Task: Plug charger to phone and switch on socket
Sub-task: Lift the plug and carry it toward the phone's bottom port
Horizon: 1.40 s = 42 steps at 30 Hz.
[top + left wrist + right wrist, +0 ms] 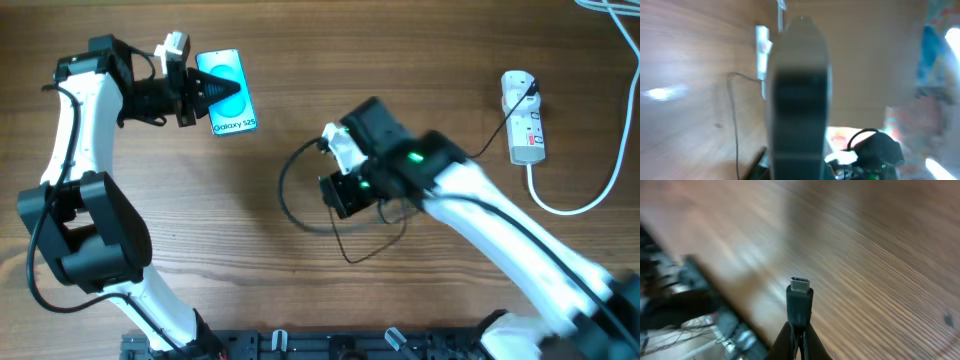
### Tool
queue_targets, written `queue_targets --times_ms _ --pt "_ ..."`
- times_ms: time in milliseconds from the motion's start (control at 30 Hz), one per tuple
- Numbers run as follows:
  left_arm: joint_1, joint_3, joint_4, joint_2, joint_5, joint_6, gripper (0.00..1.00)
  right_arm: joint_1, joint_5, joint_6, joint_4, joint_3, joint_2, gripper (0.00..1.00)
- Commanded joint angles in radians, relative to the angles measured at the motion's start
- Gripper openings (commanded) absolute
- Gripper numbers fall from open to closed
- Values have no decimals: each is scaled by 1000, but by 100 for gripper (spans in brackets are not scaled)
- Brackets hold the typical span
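The phone (232, 112), its teal screen lit, is at the far left of the wooden table. My left gripper (214, 92) is shut on it, with one dark finger lying over the screen. In the blurred left wrist view the phone is a grey slab (799, 100) filling the middle. My right gripper (340, 190) is at the table's middle, shut on the charger's connector (800, 297), whose metal tip points out over the wood. The black cable (283, 185) loops in the air beside it. The white socket (525, 118) lies at the far right, apart from both grippers.
The socket's thick white cord (600, 190) curves along the right edge. A thin black lead runs from the socket toward the right arm. The socket also shows small in the left wrist view (761, 47). A black rail runs along the front edge (300, 345).
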Motion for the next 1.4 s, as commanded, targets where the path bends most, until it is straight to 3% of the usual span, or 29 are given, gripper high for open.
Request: queue_targets --times_ms 0,100,167,433,500,633,700,800,933,1000,1100,1233,1367 --pt "-5 4 -85 -15 154 194 4 -3 -193 -60 10 3 -58 4" --pt "-45 4 -128 -15 154 208 4 -1 -299 -51 53 2 -37 4" --pt "-80 4 -127 -15 154 212 4 -1 -271 76 88 2 -12 4" --pt "-169 4 -93 -14 132 217 4 -2 -231 103 47 44 -1 4" --pt "-172 4 -8 -13 31 78 4 -11 -169 108 -11 113 0 4" --pt "-205 4 222 -13 -310 -377 4 -14 -37 142 -148 203 6 4" --pt "-251 4 305 -13 -363 -481 4 -13 -27 126 -197 201 24 4" --pt "-310 4 386 -13 -325 -588 4 -13 -25 95 -201 191 51 4" --pt "-344 4 397 -13 -291 -560 4 -13 -133 -3 -137 191 60 4" --pt "-354 4 401 -13 -240 -469 4 -13 -98 60 -106 191 70 4" --pt "-356 4 401 -13 -161 -426 4 -13 -79 92 -88 191 109 4" --pt "-368 4 397 -13 -166 -356 4 -13 -123 100 -61 191 158 4" --pt "-384 4 382 -13 -282 -346 4 -15 -100 101 -5 191 165 4"
